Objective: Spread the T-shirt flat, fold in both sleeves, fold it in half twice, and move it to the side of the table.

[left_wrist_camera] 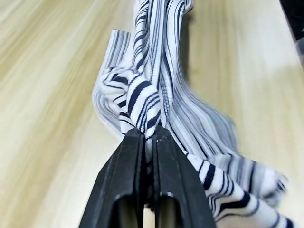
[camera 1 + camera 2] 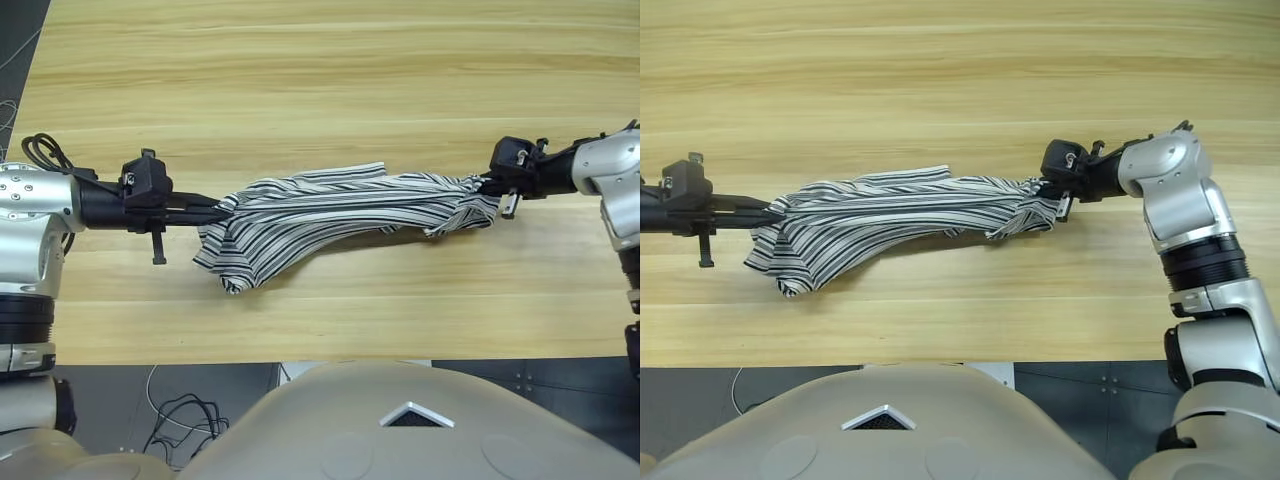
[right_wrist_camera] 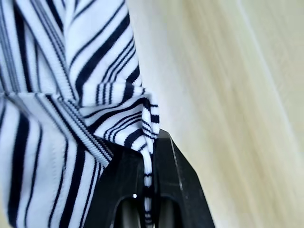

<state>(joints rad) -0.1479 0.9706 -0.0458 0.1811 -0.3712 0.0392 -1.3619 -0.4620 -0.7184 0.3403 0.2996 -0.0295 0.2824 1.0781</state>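
STRETCHED BETWEEN TWO ARMS: You had the striped T-shirt strung from one end effector to the other over the wooden tabletop. The left end effector was clamped narrow on a bunched edge at one end, with cloth pinched between its fingers; the right end effector was closed the same way on a hem at the other end. The garment's long axis ran straight across your view from the left arm to the right, roughly parallel to the tabletop's near edge. It was gathered into a rope-like band, not flat, and a loose fold sagged toward the near edge just beside the left end effector; whether that fold touched the wood could not be told. Each arm sat at its own end of the cloth, neither nearer than the other, though the bulk of the fabric lay closer to the left. Judged from that, the spreading was unfinished. With the long axis taut, the next move likely called for you to lay the band down and open it across its short axis.
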